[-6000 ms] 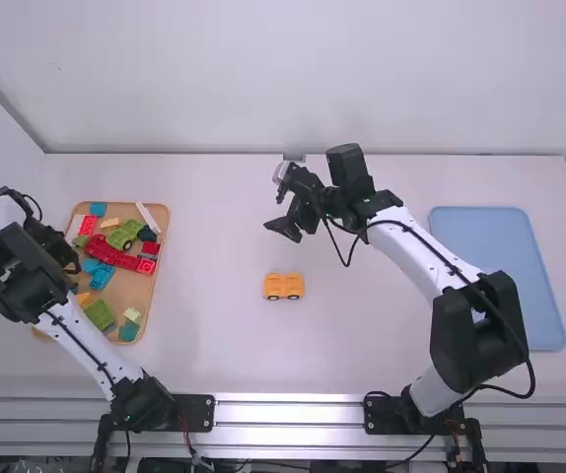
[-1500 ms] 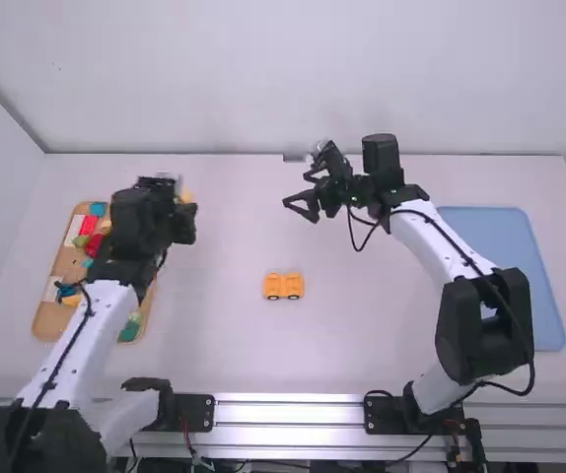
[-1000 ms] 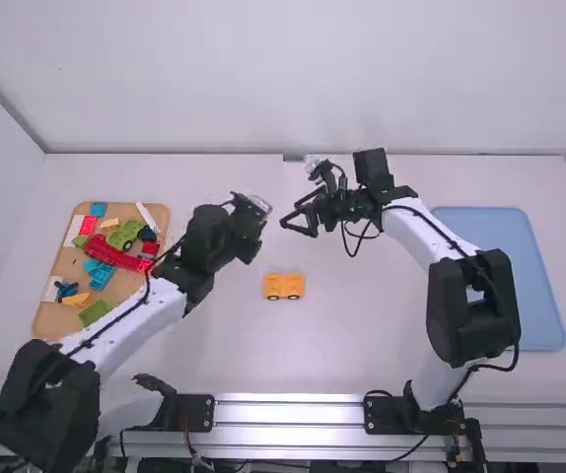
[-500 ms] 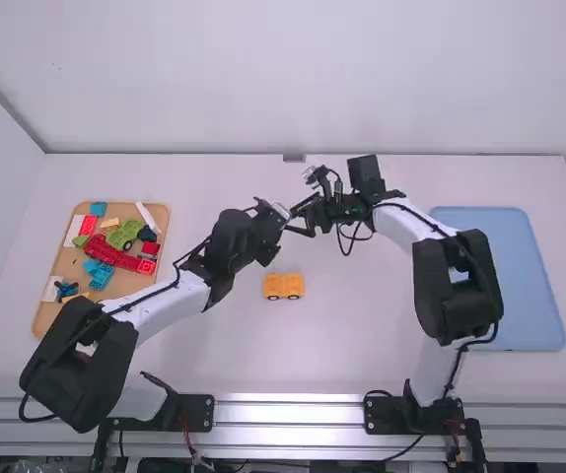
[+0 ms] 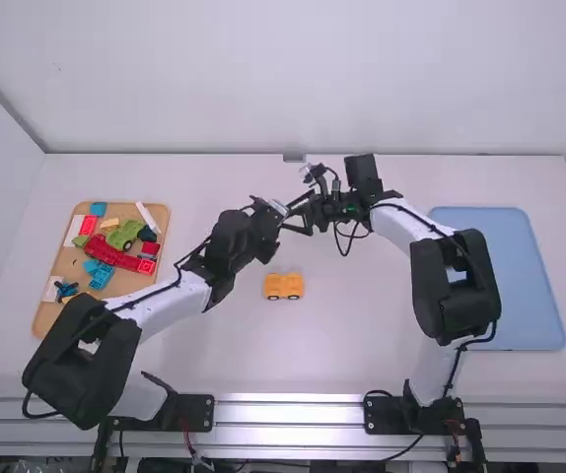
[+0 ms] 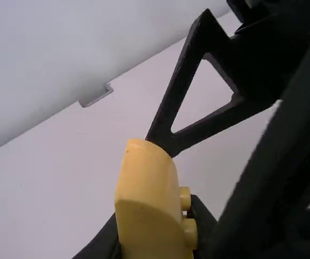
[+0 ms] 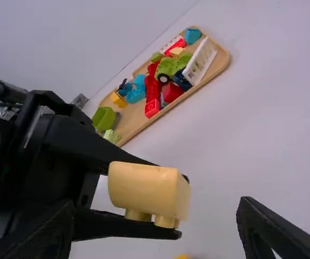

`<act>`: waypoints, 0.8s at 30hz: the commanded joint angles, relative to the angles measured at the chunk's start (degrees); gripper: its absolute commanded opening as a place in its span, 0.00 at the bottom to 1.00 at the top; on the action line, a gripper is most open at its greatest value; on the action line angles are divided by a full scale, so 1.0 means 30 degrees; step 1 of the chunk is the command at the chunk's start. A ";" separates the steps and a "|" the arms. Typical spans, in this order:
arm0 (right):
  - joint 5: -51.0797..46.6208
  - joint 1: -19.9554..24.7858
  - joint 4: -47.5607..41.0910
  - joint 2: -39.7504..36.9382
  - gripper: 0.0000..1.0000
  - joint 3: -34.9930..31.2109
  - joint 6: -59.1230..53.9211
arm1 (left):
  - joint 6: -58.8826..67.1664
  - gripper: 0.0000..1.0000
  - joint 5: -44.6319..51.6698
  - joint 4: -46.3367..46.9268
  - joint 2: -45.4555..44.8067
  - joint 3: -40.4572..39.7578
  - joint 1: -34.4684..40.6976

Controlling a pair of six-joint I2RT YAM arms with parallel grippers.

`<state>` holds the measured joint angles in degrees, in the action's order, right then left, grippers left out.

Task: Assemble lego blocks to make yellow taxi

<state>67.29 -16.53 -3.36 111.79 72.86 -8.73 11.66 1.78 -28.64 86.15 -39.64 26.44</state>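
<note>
You've got the two grippers meeting above mid-table now, on the far side of the yellow car body (image 5: 283,287). Biggest change is your left arm. 6.0 s ago it was over the wooden tray (image 5: 124,283); 1.5 s ago its gripper was just past the tray's right edge with a yellow piece in it; by 0.5 s ago it was up against the right gripper. Since then, only a slight shift of both toward the left.

Your left gripper (image 5: 285,211) is clamped on the light yellow block (image 6: 147,189). In the left wrist view the block's two round studs stick out sideways, and a fingertip of the other gripper is right at its end.

Your right gripper (image 5: 295,219) is open, fingers spread wide. The right wrist view has the block in the space ahead of them, studs down in that view. Its elbow has pulled in toward the middle compared with 1.0 s ago; the gripper itself has moved little.

Car body: same spot on the table (image 5: 362,325) as 6.0 s ago, wheels toward the camera. Wooden tray hasn't moved, with the green car (image 5: 125,235), long red piece (image 5: 106,252) and blue pieces (image 5: 101,276) on it. Blue tray (image 5: 505,266) on your right is where it was.
</note>
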 commanded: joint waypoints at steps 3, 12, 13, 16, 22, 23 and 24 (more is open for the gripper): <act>-0.1056 -0.0255 0.0051 -0.0452 0.75 0.0488 -0.0022 | -0.0685 0.02 -0.0619 -0.0940 0.0022 -0.0015 0.0189; -0.2047 -0.0561 -0.0437 -0.1260 0.77 0.0372 -0.0240 | -0.1086 0.02 -0.0408 -0.1239 0.0022 -0.0015 0.0189; -0.1778 -0.0619 -0.0328 -0.1260 0.77 0.0350 -0.0357 | -0.1093 0.02 -0.0408 -0.1151 0.0022 -0.0015 0.0189; -0.1144 -0.0517 -0.0306 -0.1260 0.78 0.0350 -0.0743 | -0.1086 0.02 -0.0444 -0.0750 0.0036 -0.0015 0.0175; 0.0372 -0.0095 -0.0590 -0.1297 0.81 0.0313 -0.0925 | -0.0962 0.02 -0.0903 -0.0947 0.0423 -0.0015 0.0175; 0.0452 -0.0095 -0.0627 -0.1297 0.81 0.0313 -0.1005 | -0.0969 0.02 -0.0911 -0.0976 0.0437 -0.0015 0.0175; 0.0889 -0.0153 -0.0765 -0.1297 0.81 0.0313 -0.1348 | -0.1064 0.02 -0.0903 -0.1151 0.0517 -0.0015 0.0175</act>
<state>66.08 -16.99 -5.19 109.30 73.30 -11.09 8.75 -0.30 -31.62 86.78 -39.35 26.48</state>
